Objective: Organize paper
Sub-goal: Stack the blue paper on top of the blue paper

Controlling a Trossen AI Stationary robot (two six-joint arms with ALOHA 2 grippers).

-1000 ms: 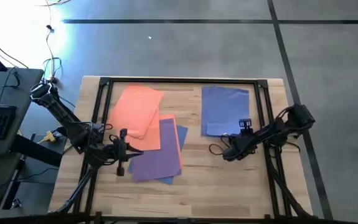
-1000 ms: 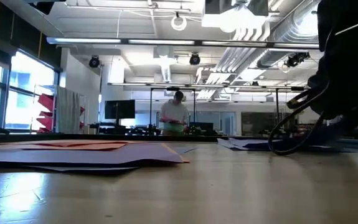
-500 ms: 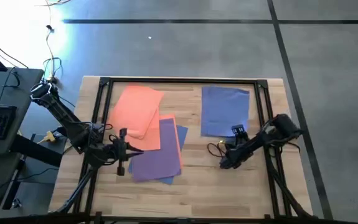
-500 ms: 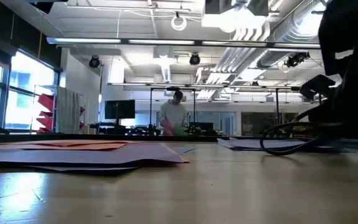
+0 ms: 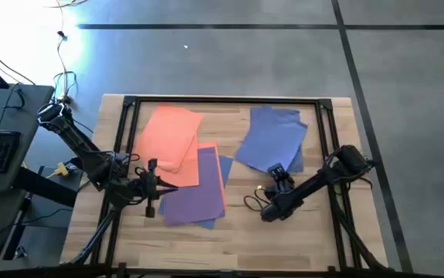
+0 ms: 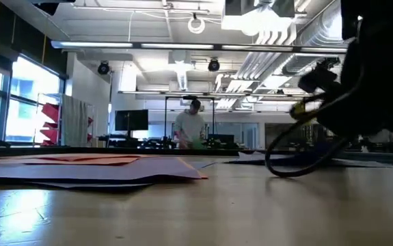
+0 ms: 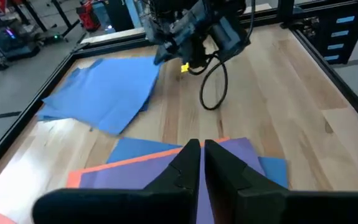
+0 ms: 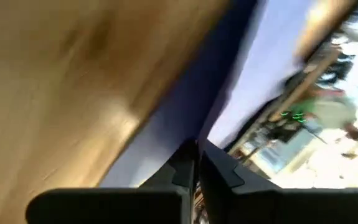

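One blue sheet (image 5: 268, 140) pinched in right claw (image 5: 275, 171), fanned askew

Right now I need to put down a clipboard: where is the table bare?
Bare wood runs along the near edge of the table, below the purple sheet and right gripper. Crowded: orange sheets at left, blue sheets at right, left gripper beside the purple.

Overhead and level views share the table (image 5: 237, 220); right-wrist perhaps closest.

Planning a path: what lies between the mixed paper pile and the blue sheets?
High view: only bare table separates the mixed pile from the blue sheets.
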